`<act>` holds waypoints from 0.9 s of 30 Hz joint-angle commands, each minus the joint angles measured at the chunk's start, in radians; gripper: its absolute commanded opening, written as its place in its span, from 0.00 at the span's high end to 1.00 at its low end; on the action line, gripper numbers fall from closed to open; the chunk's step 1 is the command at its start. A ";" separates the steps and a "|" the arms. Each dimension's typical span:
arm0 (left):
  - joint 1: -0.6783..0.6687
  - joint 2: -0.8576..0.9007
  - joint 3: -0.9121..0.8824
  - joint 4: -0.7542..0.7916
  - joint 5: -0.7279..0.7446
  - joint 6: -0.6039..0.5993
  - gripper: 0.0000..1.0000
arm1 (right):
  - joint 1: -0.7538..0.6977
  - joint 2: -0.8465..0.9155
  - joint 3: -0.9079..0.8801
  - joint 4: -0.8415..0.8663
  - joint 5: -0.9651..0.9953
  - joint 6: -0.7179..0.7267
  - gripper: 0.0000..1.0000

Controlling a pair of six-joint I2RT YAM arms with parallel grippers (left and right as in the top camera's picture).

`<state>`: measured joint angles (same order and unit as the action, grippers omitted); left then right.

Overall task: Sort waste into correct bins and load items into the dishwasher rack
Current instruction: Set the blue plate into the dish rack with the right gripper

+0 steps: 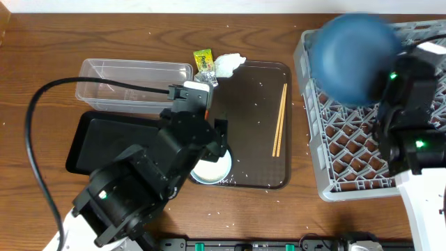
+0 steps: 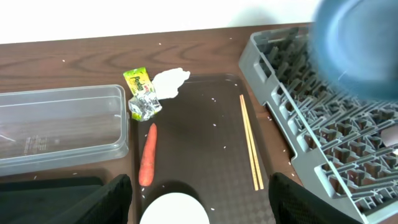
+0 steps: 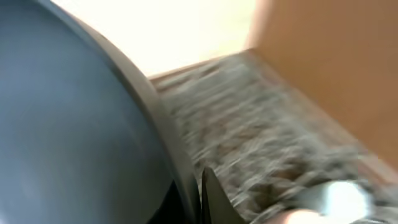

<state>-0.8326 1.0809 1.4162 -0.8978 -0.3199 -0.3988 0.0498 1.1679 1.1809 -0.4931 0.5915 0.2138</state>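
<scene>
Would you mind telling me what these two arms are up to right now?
The right gripper is shut on the rim of the dark-blue dish, holding it above the dishwasher rack. The left gripper hangs open over the white bowl on the brown tray, holding nothing. The chopsticks lie on that tray; the carrot, wrapper and tissue sit at its edge.

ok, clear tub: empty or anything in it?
Empty: the clear tub shows only bare floor in both views; yellow-green wrapper and carrot lie outside it.

Chopsticks [image 1: 279,120] on tray [image 1: 244,157] — dish [image 1: 352,59] seemingly over rack [image 1: 348,155], rightward.
</scene>
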 commanded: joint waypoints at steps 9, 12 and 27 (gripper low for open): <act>0.002 -0.019 0.013 -0.025 0.079 -0.002 0.29 | -0.204 0.259 0.001 0.678 0.404 -0.639 0.99; 0.002 -0.019 0.013 -0.029 0.085 -0.002 0.29 | -0.248 0.342 0.001 0.868 0.401 -0.845 0.99; 0.002 -0.004 0.013 -0.044 0.085 -0.002 0.29 | -0.269 0.625 0.001 1.073 0.309 -1.304 0.99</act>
<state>-0.8322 1.0698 1.4162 -0.9386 -0.2398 -0.3992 -0.2287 1.7863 1.1759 0.5625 0.9104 -0.9890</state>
